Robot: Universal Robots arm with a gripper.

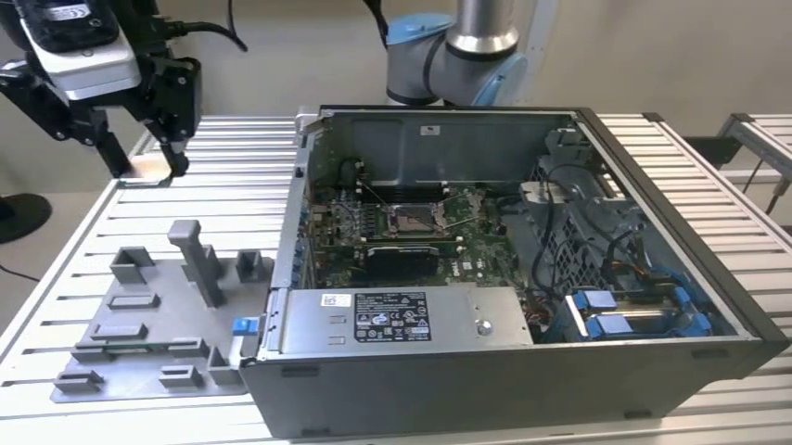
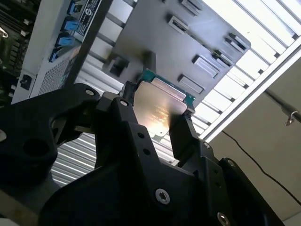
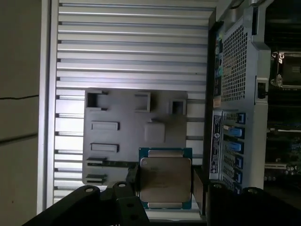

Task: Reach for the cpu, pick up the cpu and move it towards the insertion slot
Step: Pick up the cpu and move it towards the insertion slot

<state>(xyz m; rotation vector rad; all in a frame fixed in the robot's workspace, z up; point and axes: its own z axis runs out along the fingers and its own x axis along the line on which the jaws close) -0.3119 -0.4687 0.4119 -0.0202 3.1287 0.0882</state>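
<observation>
Now our jaws are clamping the cpu [image 3: 165, 181] edgewise; we are aiming it level toward the insertion slot [image 1: 409, 220], roughly three o'clock.

The arm [image 1: 483, 28] at the exterior view's top centre is a silver-grey tube above a rounded grey joint with pale blue caps; the gripper [image 1: 148, 165] at the upper left has a light grey housing [image 1: 87, 69], matte black linked fingers [image 1: 173, 111] and a black cable [image 1: 221, 32]; in the second wrist view, small round screws [image 2: 162, 196] dot its black links.
</observation>
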